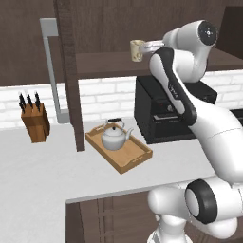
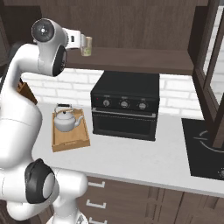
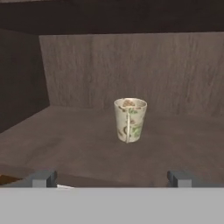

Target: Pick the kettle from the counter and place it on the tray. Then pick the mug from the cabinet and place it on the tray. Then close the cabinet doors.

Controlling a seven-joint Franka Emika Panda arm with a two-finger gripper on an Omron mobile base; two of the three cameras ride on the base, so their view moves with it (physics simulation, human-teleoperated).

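Here the gripper (image 3: 111,178) has its 2 fingertips (image 3: 43,178) spread wide and empty, aimed at the mug (image 3: 130,119) upright on the cabinet (image 3: 183,74) shelf just ahead. The kettle (image 1: 114,135) sits on the tray (image 1: 137,160), so step 2 is in hand. Next comes a straight advance until the fingers flank the mug, then a squeeze.

We see a rendered kitchen. Black oven (image 2: 125,105), knife block (image 1: 35,121) and brick backsplash (image 1: 102,97) line our white counter (image 1: 42,166).

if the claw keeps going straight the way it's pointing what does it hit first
Most likely the mug, standing upright on the cabinet shelf in line between the open claw's fingertips, with bare shelf before it. Depth is hard to judge.
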